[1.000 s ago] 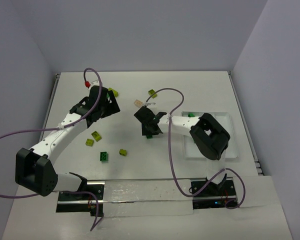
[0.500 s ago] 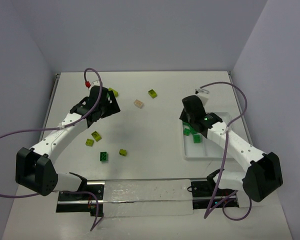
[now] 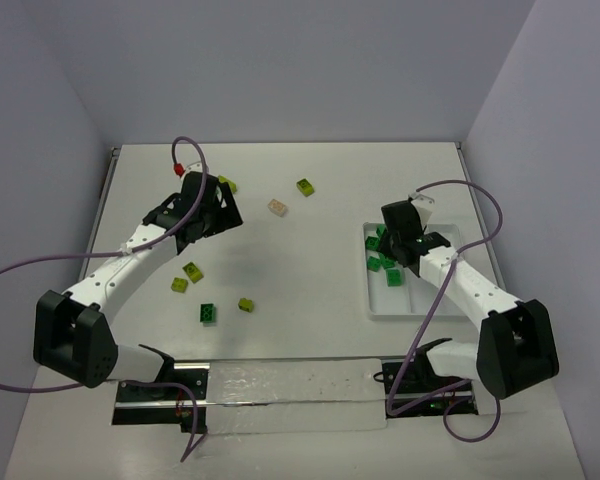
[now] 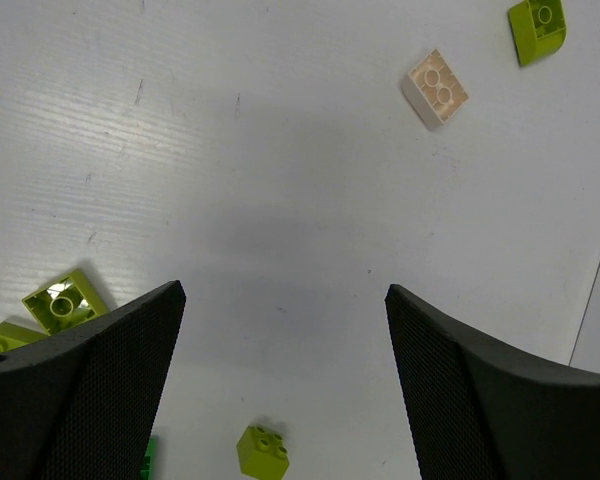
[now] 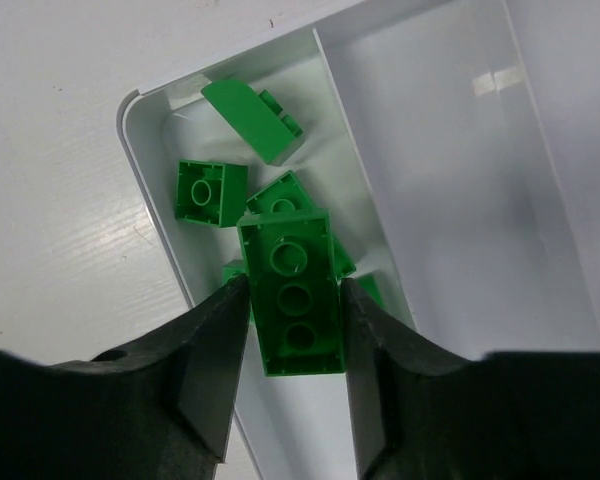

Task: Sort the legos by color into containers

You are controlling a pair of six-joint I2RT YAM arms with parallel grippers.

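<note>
Overhead, the sort looked less than half done. A few dark green legos (image 3: pixel 377 262) lay in the leftmost compartment of the white tray (image 3: pixel 450 232). Seven bricks were loose on the tabletop (image 3: pixel 310 280): a peach brick (image 3: pixel 277 207), one dark green brick (image 3: pixel 209 313) and five yellow-green ones. The left gripper (image 3: pixel 218 205) hung at the far left and the right gripper (image 3: pixel 400 243) over the tray.

In the left wrist view, the left gripper (image 4: pixel 285 292) was spread wide with nothing in it, above bare tabletop. The peach brick (image 4: pixel 436 88) and a yellow-green brick (image 4: pixel 64 300) lay apart from it, unsorted.

In the right wrist view, the right gripper (image 5: pixel 292 300) was letting go of a long dark green brick (image 5: pixel 290 285) over the leftmost compartment (image 5: pixel 165 140) where other green bricks (image 5: pixel 211 192) already sat. No bricks showed in the middle compartment (image 5: pixel 460 200). By my judgement this brick only needed to drop in, with the yellow-green and peach sorting all left to do.
</note>
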